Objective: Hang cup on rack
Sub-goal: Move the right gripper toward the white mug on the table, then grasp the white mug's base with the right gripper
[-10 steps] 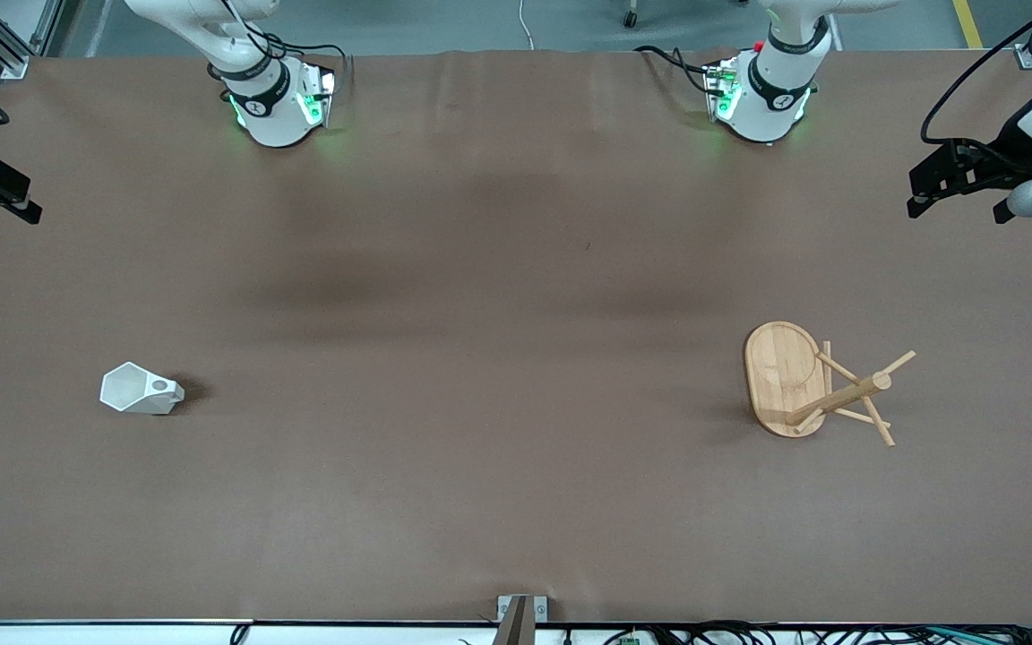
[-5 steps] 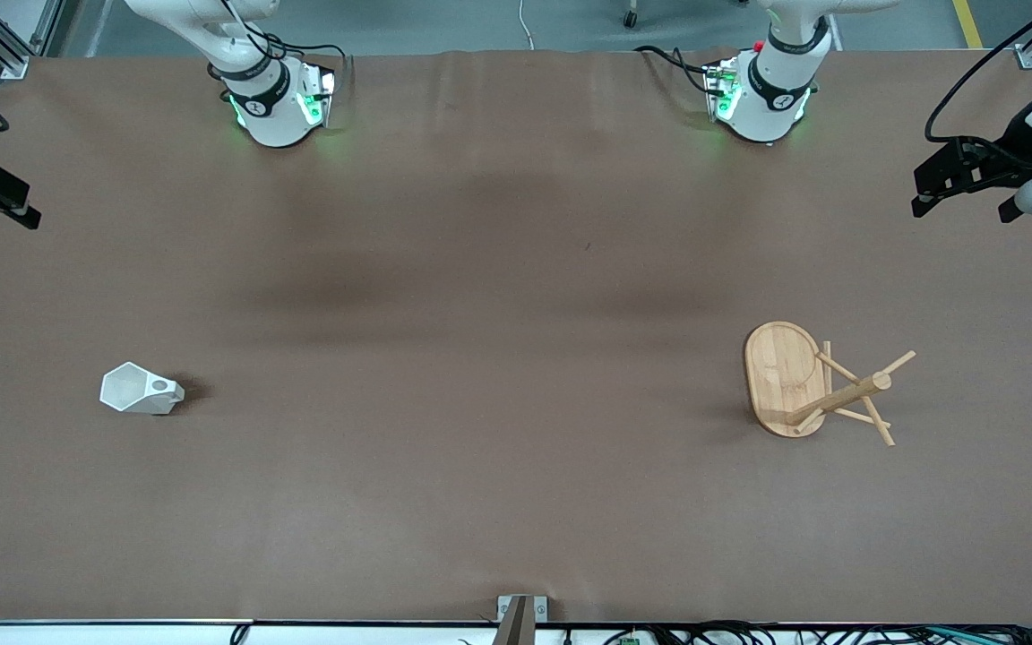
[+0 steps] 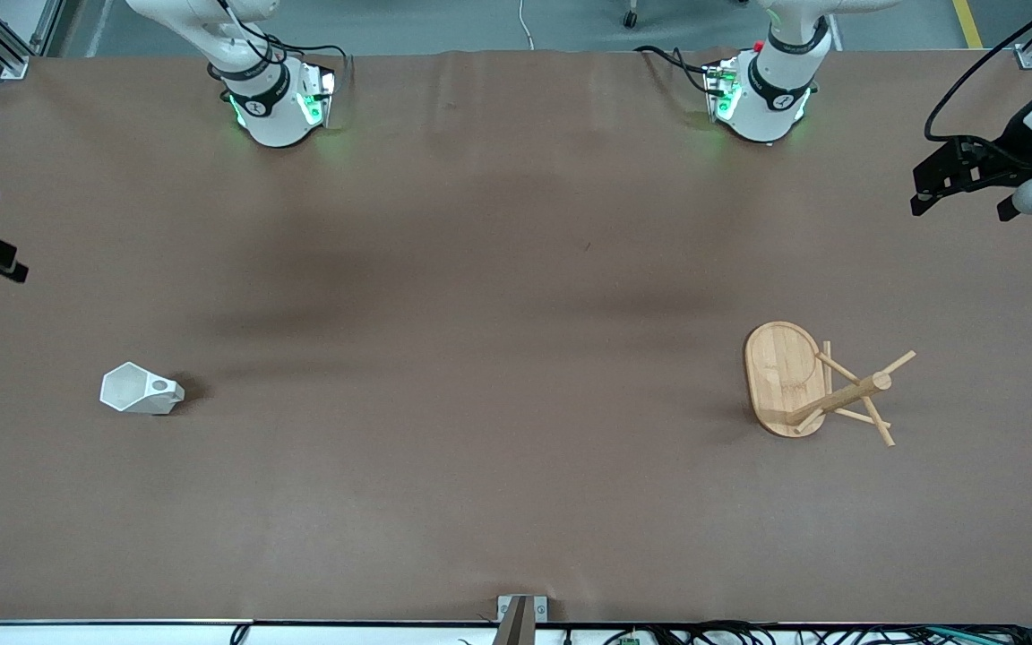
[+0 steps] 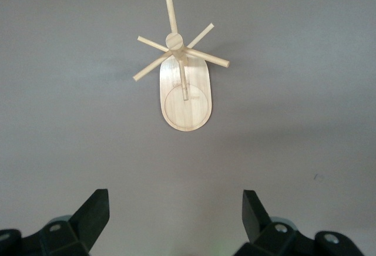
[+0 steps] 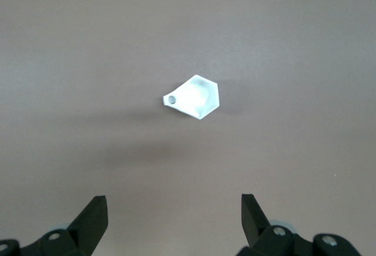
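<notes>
Overhead, both pincers [image 4: 175,215] [image 5: 174,218] hover spread wide.

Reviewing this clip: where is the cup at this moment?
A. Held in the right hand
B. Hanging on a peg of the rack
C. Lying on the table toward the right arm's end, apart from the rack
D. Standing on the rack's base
C. The cup lies on the bare table toward the right arm's end, with the rack toward the left arm's end and nothing gripping it.

No readable text, label or number anywhere.
</notes>
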Tool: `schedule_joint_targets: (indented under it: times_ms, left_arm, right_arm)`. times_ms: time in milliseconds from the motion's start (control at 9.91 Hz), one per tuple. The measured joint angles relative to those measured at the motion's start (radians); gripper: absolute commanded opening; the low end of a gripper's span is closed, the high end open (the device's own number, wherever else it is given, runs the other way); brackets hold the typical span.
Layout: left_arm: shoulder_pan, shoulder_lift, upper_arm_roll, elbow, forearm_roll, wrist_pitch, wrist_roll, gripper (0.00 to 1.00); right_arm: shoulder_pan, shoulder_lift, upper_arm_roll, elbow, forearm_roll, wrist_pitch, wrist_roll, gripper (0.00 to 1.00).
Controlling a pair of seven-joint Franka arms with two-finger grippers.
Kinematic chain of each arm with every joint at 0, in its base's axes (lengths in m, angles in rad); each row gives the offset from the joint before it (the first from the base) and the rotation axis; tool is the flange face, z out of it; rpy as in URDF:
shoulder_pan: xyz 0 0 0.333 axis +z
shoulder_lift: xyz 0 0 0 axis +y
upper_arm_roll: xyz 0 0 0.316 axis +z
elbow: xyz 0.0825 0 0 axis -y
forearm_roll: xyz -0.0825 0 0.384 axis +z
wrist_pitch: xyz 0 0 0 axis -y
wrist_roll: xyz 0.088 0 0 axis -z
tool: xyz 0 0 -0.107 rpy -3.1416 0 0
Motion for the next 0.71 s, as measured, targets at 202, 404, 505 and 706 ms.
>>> schedule_joint_targets:
  times_ms: [202,404,505,706]
  left_arm:
    - [0.0,0.0,0.0,0.0,0.0,0.0,0.0,1.0]
    - [0.001,0.0,0.0,0.001,0.0,0.0,0.0,1.0]
    - [0.001,0.0,0.0,0.001,0.0,0.0,0.0,1.0]
    - [0.001,0.0,0.0,0.001,0.0,0.0,0.0,1.0]
  right_arm:
    - [-0.006,0.071,-0.022,-0.05,0.003,0.101,-0.043,0.98]
    - [-0.022,0.156,-0.029,-0.077,0.045,0.18,-0.069,0.98]
    - [-0.032,0.199,-0.036,-0.088,0.096,0.217,-0.111,0.97]
    - [-0.051,0.288,-0.062,-0.099,0.172,0.295,-0.201,0.96]
